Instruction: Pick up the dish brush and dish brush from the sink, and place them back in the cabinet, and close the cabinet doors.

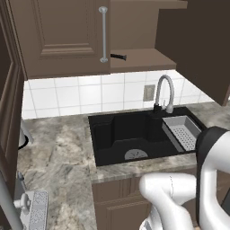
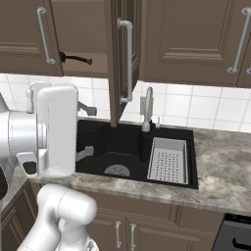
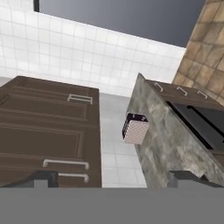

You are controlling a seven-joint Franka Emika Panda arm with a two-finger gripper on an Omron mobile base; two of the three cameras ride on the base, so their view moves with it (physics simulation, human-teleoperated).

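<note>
A black-handled dish brush [image 1: 119,56] is shown lying left-right on the brown wall cabinet's shelf [image 1: 143,58], above the black recessed sink [image 1: 117,131]. The two-finger gripper [image 3: 111,178], jaws spread and empty, is aimed away.

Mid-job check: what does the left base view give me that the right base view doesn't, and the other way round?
Left base view: the counter left of the sink, with a pale grey object near its front edge, and the broad inner face of the swung-open cabinet door. Right base view: the closed wall cabinets to the right, the lower cabinet handles and a dark appliance corner. Both: the black sink, the faucet, the grey strainer tray, and a dark slim brush-like thing on the open cabinet's shelf.
</note>
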